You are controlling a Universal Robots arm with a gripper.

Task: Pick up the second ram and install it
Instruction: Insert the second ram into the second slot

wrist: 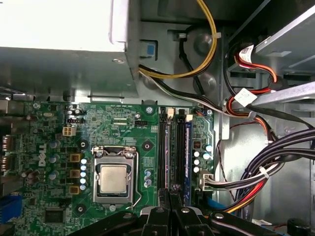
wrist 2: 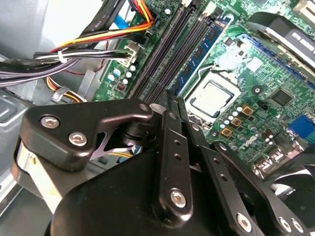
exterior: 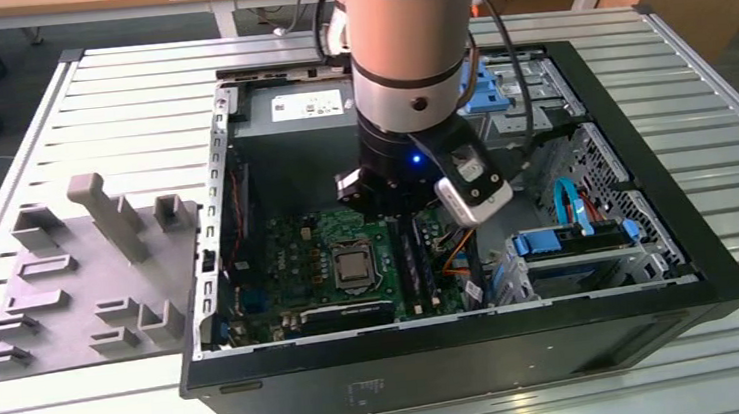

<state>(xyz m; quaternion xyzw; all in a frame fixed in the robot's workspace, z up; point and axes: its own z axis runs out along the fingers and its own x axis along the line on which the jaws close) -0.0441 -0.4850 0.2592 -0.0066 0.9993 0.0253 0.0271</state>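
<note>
Over the green motherboard [wrist: 118, 123], the gripper [wrist: 171, 191] is clenched empty near the slotted blue ram [wrist: 187, 147]

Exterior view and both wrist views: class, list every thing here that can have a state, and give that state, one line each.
Computer case: lying on its side, open.
Gripper: shut, tips low at the ram slots.
Blue ram stick: standing in one of those slots.
Processor: seated on the board, top bare.
Wrist light: lit blue.
</note>
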